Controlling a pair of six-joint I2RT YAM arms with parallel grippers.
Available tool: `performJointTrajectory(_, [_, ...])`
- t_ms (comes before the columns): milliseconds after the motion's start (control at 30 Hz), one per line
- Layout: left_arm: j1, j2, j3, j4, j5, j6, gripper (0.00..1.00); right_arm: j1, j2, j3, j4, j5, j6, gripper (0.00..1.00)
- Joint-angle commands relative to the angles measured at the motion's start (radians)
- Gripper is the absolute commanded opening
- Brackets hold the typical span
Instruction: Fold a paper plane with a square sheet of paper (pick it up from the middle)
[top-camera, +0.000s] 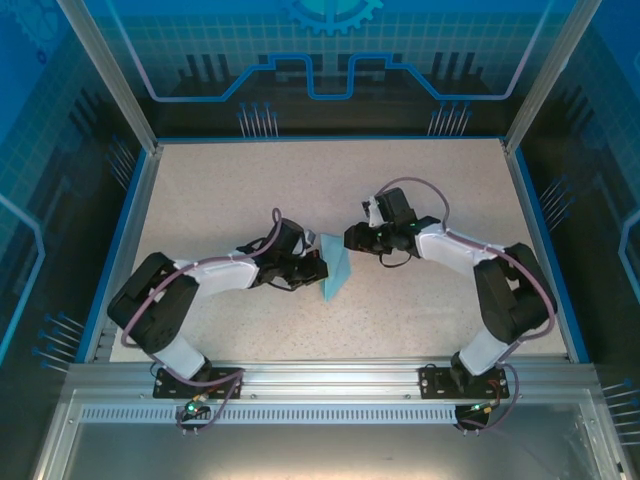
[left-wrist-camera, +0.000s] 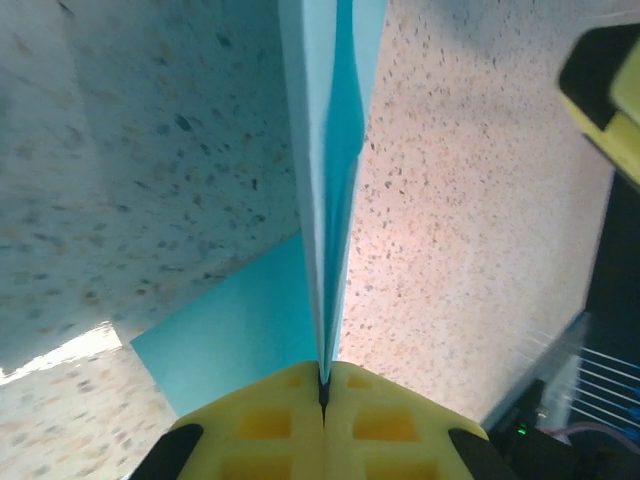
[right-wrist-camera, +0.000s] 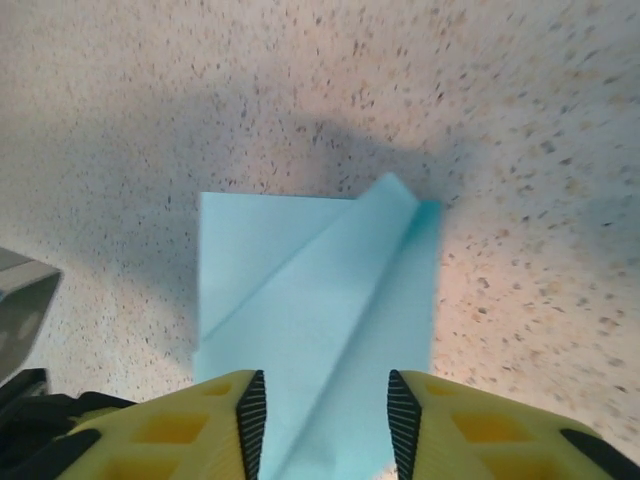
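**Desk:** From above, what are we looking at?

**Me:** Mid-worktop (top-camera: 250, 190), well clear of every edge: my two hands meet nose to nose over the light-blue sheet (top-camera: 337, 272). My left hand (top-camera: 320, 268) is at its left side and my right hand (top-camera: 351, 238) at its right side. The sheet is already partly folded, not yet a dart.

**Desk:** And the left wrist view?

**Me:** My left hand (left-wrist-camera: 322, 385) is clenched, its yellow fingers pressed together on the sheet (left-wrist-camera: 322, 150). The sheet stands on edge as a doubled fin running straight away from the grip. A lower flap spreads to the left over the worktop. One of the right hand's fingers (left-wrist-camera: 608, 70) shows at the top right corner.

**Desk:** The right wrist view?

**Me:** My right hand (right-wrist-camera: 325, 415) is released, its ribbed pads (right-wrist-camera: 252, 410) standing apart with the sheet (right-wrist-camera: 320, 300) between them. A diagonal fold runs up to the far corner.

**Desk:** How do you do this step well?

**Me:** As I judge it, I am setting the centre crease. My left hand should hold its pinch firm and level so the layers cannot slide. My right hand should close squarely across the fold line, not on a loose flap, and press without pulling. Thin paper will likely buckle or tear if my two hands tug against each other.
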Motion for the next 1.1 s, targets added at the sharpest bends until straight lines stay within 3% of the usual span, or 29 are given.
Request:
performJointTrajectory(0, [-0.005, -0.106, 0.082, -0.257, -0.159, 0.121, 0.02, -0.014, -0.062, -0.024, -0.059, 0.101, -0.02, 0.45])
performJointTrajectory(233, [-0.03, -0.234, 0.258, -0.688, -0.587, 0.252, 0.02, -0.016, -0.138, -0.071, -0.06, 0.214, -0.008, 0.7])
performJointTrajectory(467, [-0.073, -0.159, 0.349, -0.881, -0.884, 0.232, 0.02, -0.016, -0.161, -0.092, -0.075, 0.285, 0.005, 0.83])
performJointTrajectory(733, [-0.158, 0.102, 0.453, -0.988, -1.05, 0.156, 0.04, -0.022, -0.175, -0.092, -0.106, 0.329, 0.029, 0.85])
performJointTrajectory(1067, [-0.23, 0.352, 0.561, -0.948, -1.012, 0.136, 0.09, -0.074, -0.243, -0.168, -0.112, 0.361, 0.106, 0.85])
